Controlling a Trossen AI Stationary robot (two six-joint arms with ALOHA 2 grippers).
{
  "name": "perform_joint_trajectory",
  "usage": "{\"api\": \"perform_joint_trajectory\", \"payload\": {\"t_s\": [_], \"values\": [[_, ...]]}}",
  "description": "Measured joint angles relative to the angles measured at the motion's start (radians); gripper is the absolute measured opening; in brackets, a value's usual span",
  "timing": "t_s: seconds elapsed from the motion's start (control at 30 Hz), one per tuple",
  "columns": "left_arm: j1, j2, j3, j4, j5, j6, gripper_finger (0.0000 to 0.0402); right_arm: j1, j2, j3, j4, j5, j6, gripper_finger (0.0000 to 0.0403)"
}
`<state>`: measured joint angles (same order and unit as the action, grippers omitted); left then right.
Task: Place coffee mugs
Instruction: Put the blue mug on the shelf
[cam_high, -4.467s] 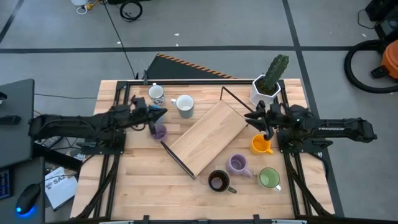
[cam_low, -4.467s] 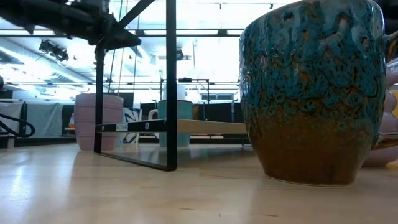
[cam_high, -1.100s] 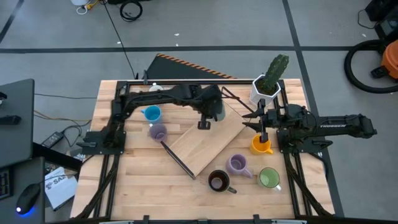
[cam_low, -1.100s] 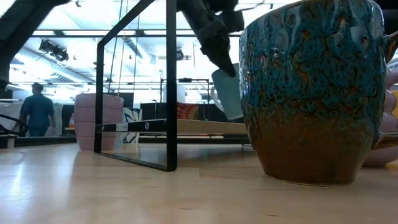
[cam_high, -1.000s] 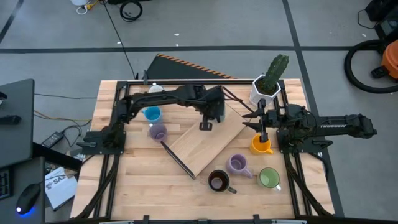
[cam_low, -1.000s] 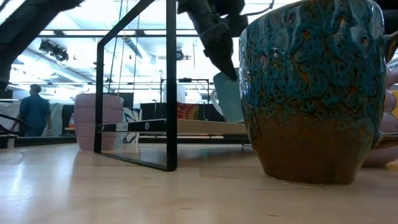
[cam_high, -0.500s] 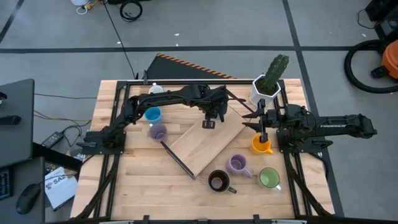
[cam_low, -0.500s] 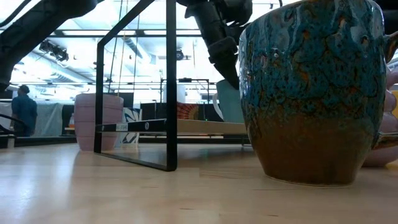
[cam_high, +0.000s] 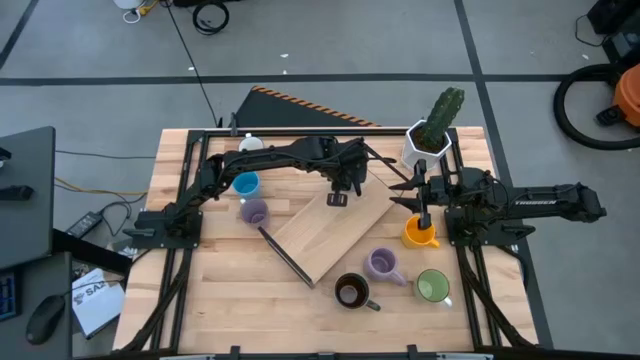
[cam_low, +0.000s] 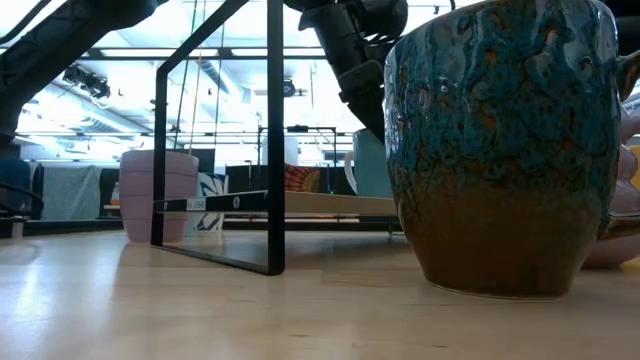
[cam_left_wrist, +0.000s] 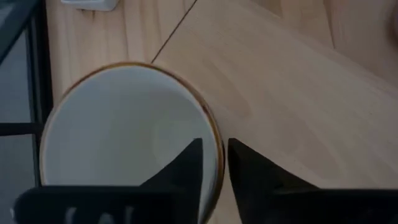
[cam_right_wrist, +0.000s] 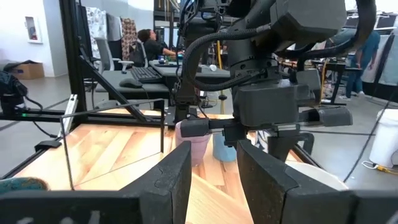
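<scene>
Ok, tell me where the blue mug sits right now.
In the high view the blue mug stands on the table's left half, just behind the lavender mug and under the left arm.

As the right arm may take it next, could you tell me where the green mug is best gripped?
Probably pinch the green mug by its rim wall from straight above, one of the jaws inside: it stands upright, mouth open. Take the rim on the side toward the orange mug, clear of its handle.
</scene>
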<state>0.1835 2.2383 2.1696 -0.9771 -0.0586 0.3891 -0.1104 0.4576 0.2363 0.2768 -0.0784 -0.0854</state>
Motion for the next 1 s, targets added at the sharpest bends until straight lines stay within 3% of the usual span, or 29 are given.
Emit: {"api": "perform_joint_trajectory", "payload": {"t_s": [0.43,0.83,1.0], "values": [[-0.027,-0.001,-0.001,0.021,-0.056,0.0,0.0181,0.0,0.0,0.0,-0.001,-0.021,0.004,0.0135],[-0.026,-0.004,0.121,0.016,-0.057,-0.01,0.0192,0.0,0.0,0.0,-0.009,-0.021,0.004,0.0135],[-0.023,-0.021,0.179,-0.127,-0.054,-0.003,0.0192,0.0,0.0,0.0,-0.019,-0.021,0.007,0.0135]]}}
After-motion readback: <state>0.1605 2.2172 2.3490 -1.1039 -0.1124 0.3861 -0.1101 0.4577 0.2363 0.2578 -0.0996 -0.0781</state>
